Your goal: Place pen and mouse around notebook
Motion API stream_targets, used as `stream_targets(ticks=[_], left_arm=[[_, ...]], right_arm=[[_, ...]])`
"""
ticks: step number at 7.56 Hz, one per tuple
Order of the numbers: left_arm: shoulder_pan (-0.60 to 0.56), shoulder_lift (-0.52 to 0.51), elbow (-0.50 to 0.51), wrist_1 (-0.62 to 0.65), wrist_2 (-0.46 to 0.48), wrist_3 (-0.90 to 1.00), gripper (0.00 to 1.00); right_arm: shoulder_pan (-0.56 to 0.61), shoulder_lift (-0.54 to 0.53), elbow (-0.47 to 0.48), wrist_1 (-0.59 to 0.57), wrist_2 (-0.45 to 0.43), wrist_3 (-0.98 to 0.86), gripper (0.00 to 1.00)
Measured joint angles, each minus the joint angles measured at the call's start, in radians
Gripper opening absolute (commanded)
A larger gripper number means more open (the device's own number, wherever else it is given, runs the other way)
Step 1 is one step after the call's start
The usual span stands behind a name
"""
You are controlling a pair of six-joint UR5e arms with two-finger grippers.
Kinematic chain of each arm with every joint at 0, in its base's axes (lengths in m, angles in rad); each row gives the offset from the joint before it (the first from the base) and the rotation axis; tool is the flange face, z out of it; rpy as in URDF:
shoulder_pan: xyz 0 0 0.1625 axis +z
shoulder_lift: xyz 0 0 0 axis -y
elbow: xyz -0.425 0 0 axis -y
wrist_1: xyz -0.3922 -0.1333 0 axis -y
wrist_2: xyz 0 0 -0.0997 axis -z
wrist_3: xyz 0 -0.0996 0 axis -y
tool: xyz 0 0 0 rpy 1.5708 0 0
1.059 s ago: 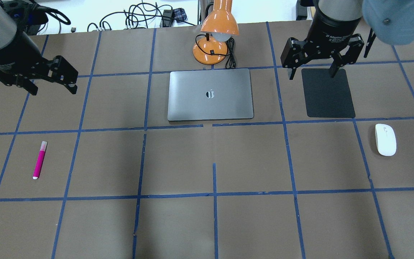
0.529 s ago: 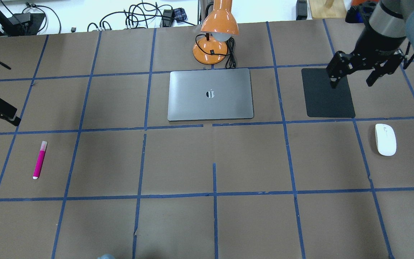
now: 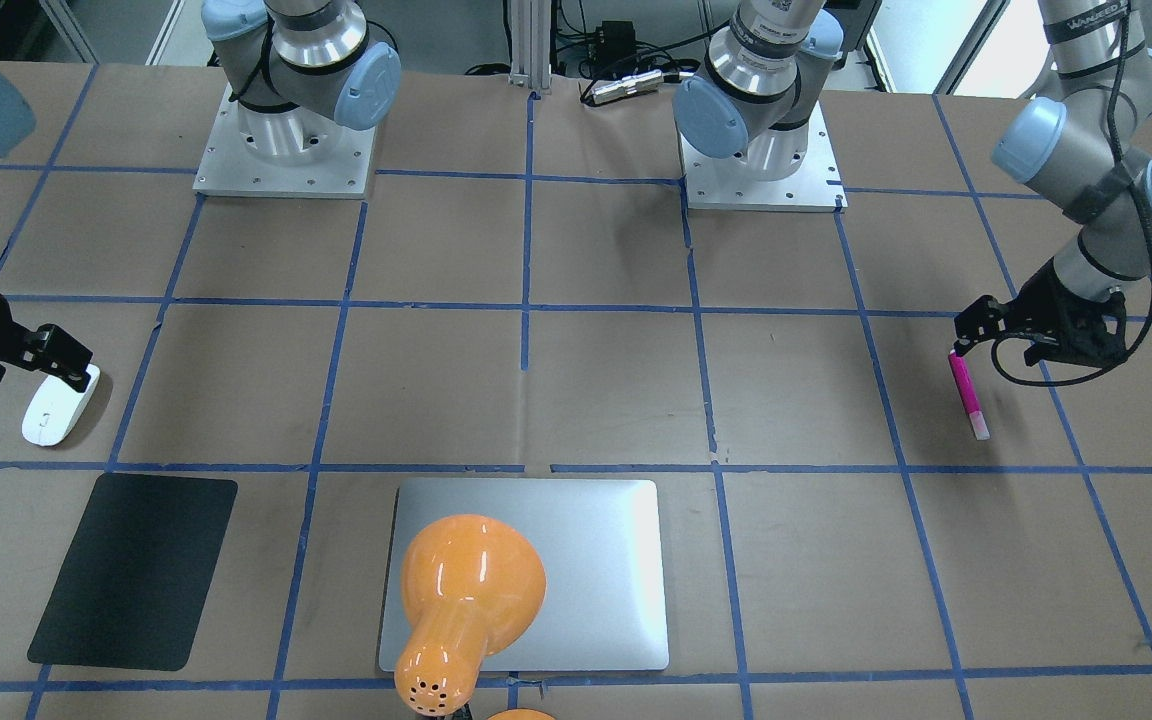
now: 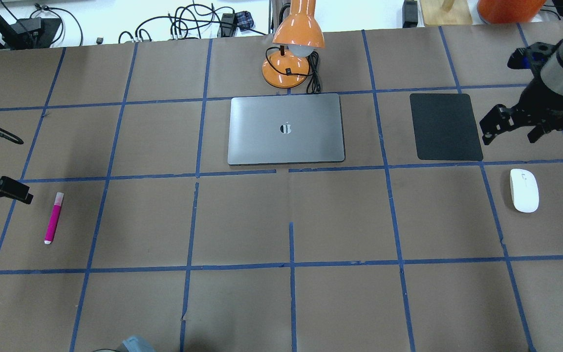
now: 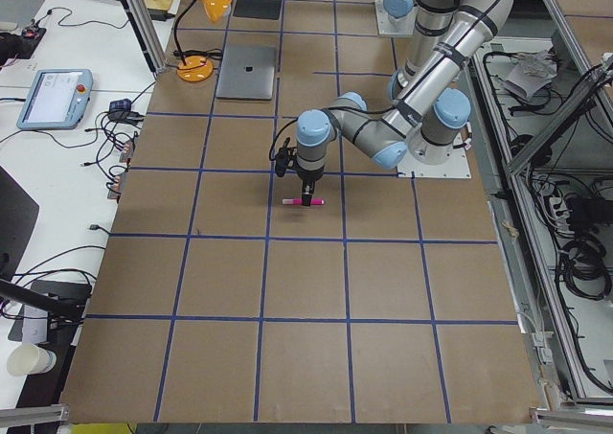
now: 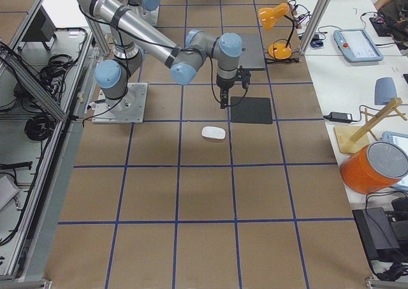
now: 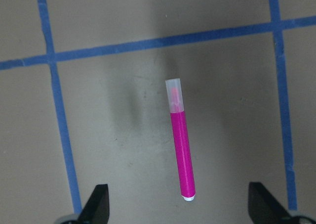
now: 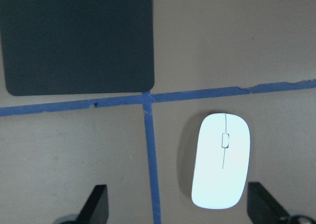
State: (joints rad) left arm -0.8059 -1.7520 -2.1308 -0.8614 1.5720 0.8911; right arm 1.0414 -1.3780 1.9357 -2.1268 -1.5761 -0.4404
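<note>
1. Front-facing view. The pen (image 3: 968, 396) lies flat on the desk (image 3: 616, 390) at the robot's left end, well apart from the notebook (image 3: 596, 560). The left gripper (image 3: 998, 342) hangs over the pen's robot-side end. An orange lamp (image 3: 466, 590) leans over the notebook's far edge. Risk: a carry aimed at that side could clip the shade.
2. Overhead view. The mouse (image 4: 524, 189) sits at the robot's right end, beyond the black mat (image 4: 445, 126). The right gripper (image 4: 508, 131) is spread open, near the mouse but not over it. Risk: setting the mouse on the mat leaves it well apart from the notebook.
3. Exterior left view. The near arm stands over the pen. Height above the desk is hard to judge, so an overshoot would drive the fingertips into the desk.
4. Exterior right view. The near arm hangs between mat and mouse. The mouse rests untouched on the desk.
5. Left wrist view. The fingers are wide apart and empty, and the pen lies between them, crosswise to the closing line. Risk: the slim round barrel may roll or skid if one finger touches first.
6. Right wrist view. The fingers are released and holding nothing. The mouse sits off-centre, close under one finger. Risk: a straight descent lands that finger on the glossy shell, and a late squeeze could squirt it out.
</note>
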Motion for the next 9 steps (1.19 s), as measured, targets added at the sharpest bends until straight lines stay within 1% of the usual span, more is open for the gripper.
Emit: stream_targets(ticks=[2,3,4,5,6,7,8,9], left_arm=[[0.002,-0.054,-0.010,0.035,0.007,-0.012,0.97],[0.002,-0.077,-0.010,0.060,0.009,-0.027,0.93],[0.002,-0.093,-0.012,0.087,0.010,-0.052,0.93],[0.002,-0.103,-0.013,0.102,0.010,-0.068,0.82],[0.002,-0.109,-0.014,0.108,0.010,-0.074,0.67],[0.002,-0.112,-0.014,0.110,0.010,-0.077,0.44],[0.002,-0.113,-0.014,0.111,0.010,-0.078,0.26],[0.002,-0.113,-0.012,0.111,0.011,-0.079,0.07]], right_arm=[[-0.040,0.092,0.013,-0.076,-0.010,-0.056,1.00],[-0.049,0.114,0.018,-0.089,-0.025,-0.071,1.00],[-0.052,0.124,0.029,-0.100,-0.053,-0.076,1.00],[-0.053,0.132,0.046,-0.119,-0.072,-0.078,1.00],[-0.054,0.144,0.060,-0.140,-0.082,-0.079,1.00],[-0.055,0.155,0.068,-0.153,-0.091,-0.081,1.00],[-0.055,0.162,0.071,-0.160,-0.103,-0.083,0.86],[-0.055,0.166,0.072,-0.164,-0.109,-0.084,0.68]])
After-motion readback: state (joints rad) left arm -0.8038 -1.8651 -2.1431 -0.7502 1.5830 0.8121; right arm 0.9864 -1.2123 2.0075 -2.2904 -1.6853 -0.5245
